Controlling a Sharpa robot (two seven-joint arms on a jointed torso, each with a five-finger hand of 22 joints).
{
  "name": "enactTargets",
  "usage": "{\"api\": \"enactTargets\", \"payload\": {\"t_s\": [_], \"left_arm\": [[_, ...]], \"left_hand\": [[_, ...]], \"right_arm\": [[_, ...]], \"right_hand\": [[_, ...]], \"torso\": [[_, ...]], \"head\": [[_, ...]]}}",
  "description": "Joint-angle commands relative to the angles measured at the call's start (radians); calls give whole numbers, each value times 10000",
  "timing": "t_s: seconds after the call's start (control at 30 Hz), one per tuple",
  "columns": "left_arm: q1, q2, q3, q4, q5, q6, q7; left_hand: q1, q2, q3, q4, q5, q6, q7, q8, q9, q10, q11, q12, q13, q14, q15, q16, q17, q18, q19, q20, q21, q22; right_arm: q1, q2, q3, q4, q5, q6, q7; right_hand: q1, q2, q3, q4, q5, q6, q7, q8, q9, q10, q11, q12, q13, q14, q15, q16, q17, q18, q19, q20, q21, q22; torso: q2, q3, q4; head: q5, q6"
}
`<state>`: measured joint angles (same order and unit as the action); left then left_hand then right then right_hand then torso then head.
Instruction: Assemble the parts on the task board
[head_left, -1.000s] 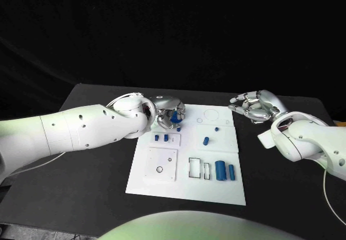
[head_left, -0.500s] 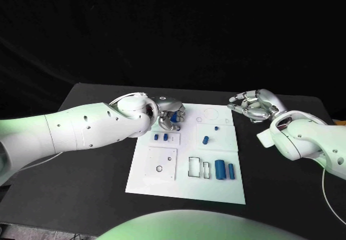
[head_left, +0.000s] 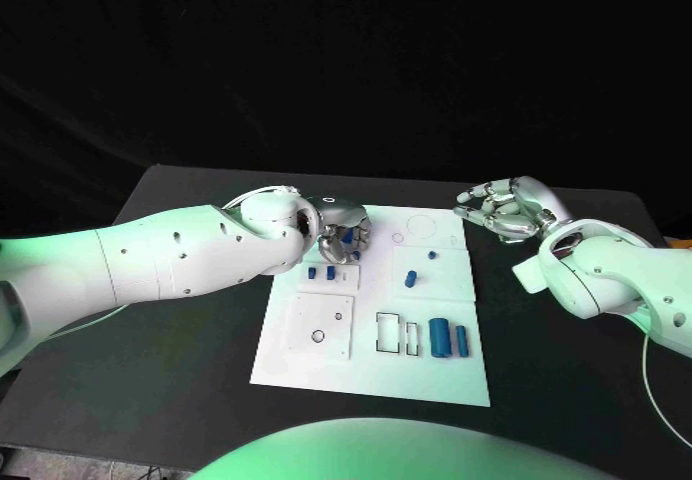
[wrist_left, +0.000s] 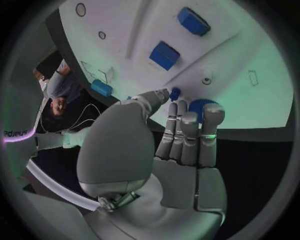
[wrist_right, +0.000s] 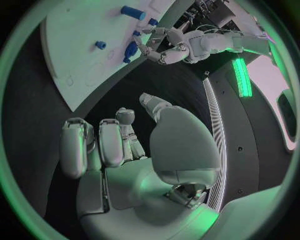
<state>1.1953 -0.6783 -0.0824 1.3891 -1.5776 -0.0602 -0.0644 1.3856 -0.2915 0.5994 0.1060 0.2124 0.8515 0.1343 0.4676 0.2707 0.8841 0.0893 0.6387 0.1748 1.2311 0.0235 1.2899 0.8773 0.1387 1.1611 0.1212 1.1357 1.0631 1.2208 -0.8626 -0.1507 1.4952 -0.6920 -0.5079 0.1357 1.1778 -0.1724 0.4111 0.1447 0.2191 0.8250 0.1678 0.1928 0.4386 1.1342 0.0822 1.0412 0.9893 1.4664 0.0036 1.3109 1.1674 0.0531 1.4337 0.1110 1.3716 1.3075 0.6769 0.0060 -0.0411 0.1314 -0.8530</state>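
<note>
While my left hand (head_left: 340, 232) closes on a blue part (wrist_left: 199, 106) over the task board (head_left: 325, 370) far edge, several parts lie loose (slots unfilled), so early; right hand (head_left: 505, 211) hovers empty, fingers loosely curled, above the tabletop.

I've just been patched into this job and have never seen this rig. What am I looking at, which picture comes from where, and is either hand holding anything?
It is a robot with two white arms ending in silver hands, at a black table. One picture looks down from its head; the two round ones come from cameras at each wrist. On the table lies the white task board with small blue parts, such as two blue cylinders. The left hand is over the board's far left end, its fingers closing around a blue part. The right hand hangs beside the board's far right corner, fingers curled, nothing in it.
</note>
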Motion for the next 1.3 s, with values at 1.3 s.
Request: {"api": "enactTargets", "payload": {"t_s": [1.3], "left_arm": [[-145,173,9,-357,406,-334,552]], "left_hand": [[413,723,1185,-757,-772,1046,14,-442,32,1388,-230,-650,-319,1361,-256,1051,1477,-417,1267,-267,1598,1719]], "right_arm": [[-7,7,-1,13,-92,149,-25]], "right_hand": [[-37,75,-12,79,74,-60,16,74,-17,-53,0,3,26,101,1,-32,35,47,-53,-11,-30,989]], "torso": [[-13,12,1]], "head": [[-38,-37]]}}
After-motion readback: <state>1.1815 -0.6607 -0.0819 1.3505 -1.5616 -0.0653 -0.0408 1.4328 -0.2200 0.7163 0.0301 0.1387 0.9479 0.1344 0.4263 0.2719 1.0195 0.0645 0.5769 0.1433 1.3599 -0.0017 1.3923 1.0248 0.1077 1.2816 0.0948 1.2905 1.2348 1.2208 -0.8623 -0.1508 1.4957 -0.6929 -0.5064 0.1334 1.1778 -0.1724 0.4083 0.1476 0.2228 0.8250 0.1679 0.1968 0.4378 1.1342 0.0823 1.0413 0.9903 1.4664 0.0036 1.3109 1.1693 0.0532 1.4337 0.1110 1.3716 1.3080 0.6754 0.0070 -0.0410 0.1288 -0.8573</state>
